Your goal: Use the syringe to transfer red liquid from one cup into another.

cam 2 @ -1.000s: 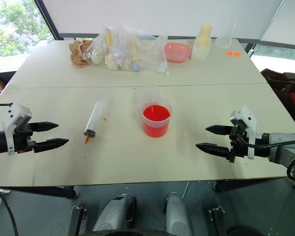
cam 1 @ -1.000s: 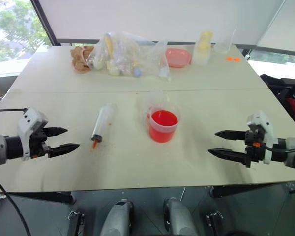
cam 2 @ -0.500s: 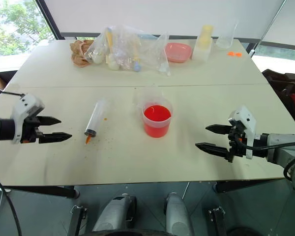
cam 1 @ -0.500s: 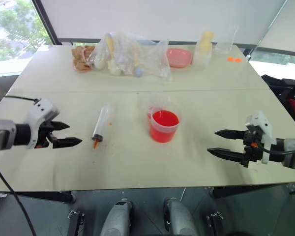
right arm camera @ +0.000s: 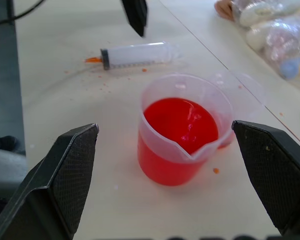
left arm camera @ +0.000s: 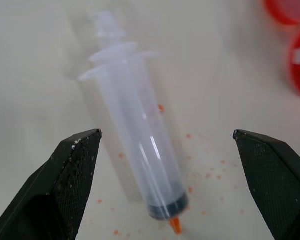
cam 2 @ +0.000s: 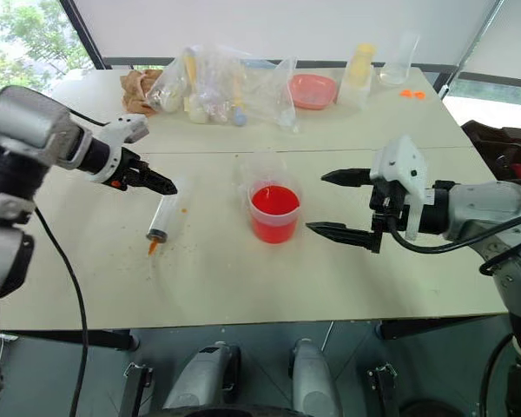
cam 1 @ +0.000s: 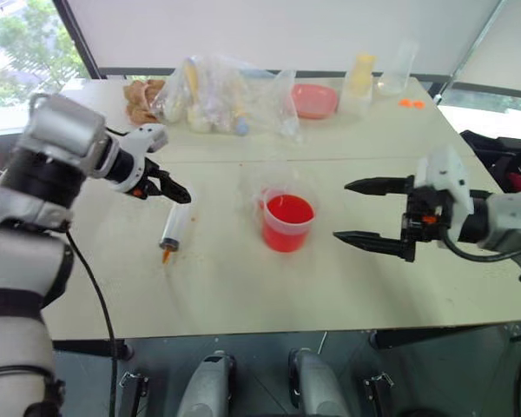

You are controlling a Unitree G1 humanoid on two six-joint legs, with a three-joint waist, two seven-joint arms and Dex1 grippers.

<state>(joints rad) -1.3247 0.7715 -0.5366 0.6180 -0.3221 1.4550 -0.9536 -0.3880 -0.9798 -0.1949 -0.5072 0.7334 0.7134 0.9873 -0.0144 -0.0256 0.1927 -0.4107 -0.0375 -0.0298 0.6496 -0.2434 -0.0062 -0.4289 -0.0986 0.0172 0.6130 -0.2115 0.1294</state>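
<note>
The wide pale tabletop (cam 1: 243, 287) is seen to carry everything, its bare near part lying toward 6 o'clock; a crumpled clear plastic bag of small items (cam 1: 221, 95) and a shallow pink bowl (cam 1: 313, 101) are set back at 12 o'clock. The small translucent plastic measuring cup (cam 1: 287, 221), holding bright opaque red liquid (cam 1: 290, 209), is placed at the centre. The right gripper (cam 1: 371, 211) is held at its 3 o'clock, jaws spread wide and empty. The large clear plastic syringe with orange tip (cam 1: 174, 229) is laid flat at the cup's 9 o'clock, well apart; the left gripper (cam 1: 175, 193) is poised over it, fingers released, nothing grasped. A round barrel is judged liable to roll or skid if pinched off-centre; the partly filled cup could be tipped by a careless right-hand sweep.
</note>
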